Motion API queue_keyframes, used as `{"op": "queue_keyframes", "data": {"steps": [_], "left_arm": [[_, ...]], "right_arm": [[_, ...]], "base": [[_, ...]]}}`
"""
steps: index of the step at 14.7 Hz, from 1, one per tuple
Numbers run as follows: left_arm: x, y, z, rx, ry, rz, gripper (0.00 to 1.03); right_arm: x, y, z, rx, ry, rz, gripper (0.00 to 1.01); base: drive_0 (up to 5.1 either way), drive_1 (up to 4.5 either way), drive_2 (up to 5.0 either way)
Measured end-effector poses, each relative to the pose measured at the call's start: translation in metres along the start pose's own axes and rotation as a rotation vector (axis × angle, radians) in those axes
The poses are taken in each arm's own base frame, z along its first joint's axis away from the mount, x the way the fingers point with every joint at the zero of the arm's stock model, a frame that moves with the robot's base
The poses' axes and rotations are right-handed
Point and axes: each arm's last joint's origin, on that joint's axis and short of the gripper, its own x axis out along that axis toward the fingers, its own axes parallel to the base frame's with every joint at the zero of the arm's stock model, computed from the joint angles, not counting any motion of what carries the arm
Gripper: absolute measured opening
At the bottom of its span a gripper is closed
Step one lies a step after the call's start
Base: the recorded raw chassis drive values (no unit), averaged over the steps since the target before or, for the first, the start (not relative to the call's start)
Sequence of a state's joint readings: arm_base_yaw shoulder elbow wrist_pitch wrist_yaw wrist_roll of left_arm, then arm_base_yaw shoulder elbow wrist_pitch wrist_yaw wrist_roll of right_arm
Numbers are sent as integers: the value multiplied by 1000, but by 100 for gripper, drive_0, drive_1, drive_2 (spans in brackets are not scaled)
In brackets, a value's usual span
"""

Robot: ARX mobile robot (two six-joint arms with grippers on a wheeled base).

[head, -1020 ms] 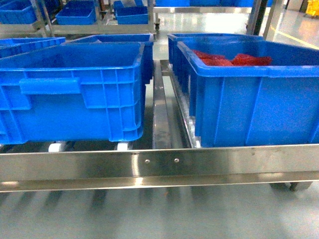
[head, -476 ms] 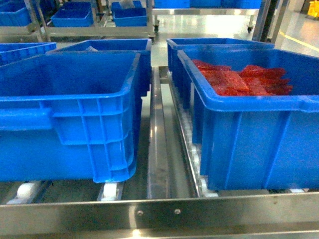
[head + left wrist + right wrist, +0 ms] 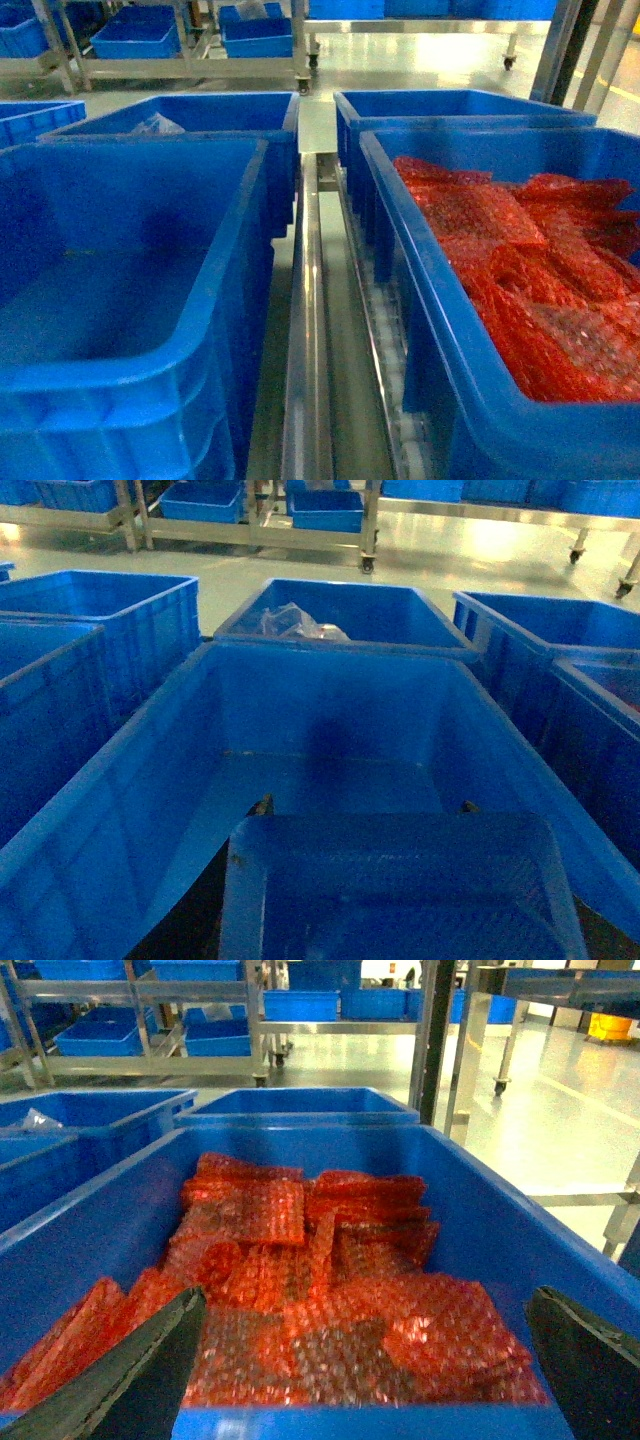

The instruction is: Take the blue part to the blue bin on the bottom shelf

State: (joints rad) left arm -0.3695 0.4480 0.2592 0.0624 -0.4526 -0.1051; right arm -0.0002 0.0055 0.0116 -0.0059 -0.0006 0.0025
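Observation:
In the left wrist view a flat blue part [image 3: 400, 890] with a textured face fills the lower frame. My left gripper [image 3: 365, 806] is shut on it, and only its two fingertips [image 3: 262, 805] poke out past the part's far edge. It hangs over the empty blue bin [image 3: 330, 720], which is the near left bin [image 3: 120, 300] in the head view. The bottom shelf shows as a silver rail [image 3: 305, 330] and white rollers [image 3: 385, 350] between the bins. My right gripper [image 3: 360, 1360] is open, with nothing between its fingers. Neither gripper shows in the head view.
Under the right gripper is a blue bin [image 3: 420, 260] full of red bubble-wrap packets [image 3: 540, 270]. Behind stand two more blue bins, the left one [image 3: 200, 110] holding a clear plastic bag [image 3: 155, 125]. Racks with blue bins [image 3: 140, 30] stand across the aisle.
The head view has closed in on the shelf and now looks down into the bins. The front rail has dropped out of view, and more of the red packets shows.

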Motion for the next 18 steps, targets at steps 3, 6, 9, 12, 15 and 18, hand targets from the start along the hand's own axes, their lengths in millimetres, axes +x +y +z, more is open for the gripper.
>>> {"op": "queue_keyframes", "data": {"steps": [3,6,9,12,15,18], "left_arm": [[1,0,-1,3,6,1,43],[0,0,0,2,4,0,43],[0,0,0,1,3,1,43],[0,0,0,1,3,1,43],[0,0,0,1,3,0,43],[0,0,0,1,3,0,43]], "right_arm": [[0,0,0,0,0,0,98],[0,0,0,0,-1,-1,98],[0,0,0,0,-1,-1,98],[0,0,0,0,-1,-1,98],[0,0,0,0,-1,-1,98],[0,0,0,0,-1,-1,98]], "base": [[3,41,-35],[0,0,0],[0,0,0],[0,0,0],[0,0,0],[0,0,0]]}}
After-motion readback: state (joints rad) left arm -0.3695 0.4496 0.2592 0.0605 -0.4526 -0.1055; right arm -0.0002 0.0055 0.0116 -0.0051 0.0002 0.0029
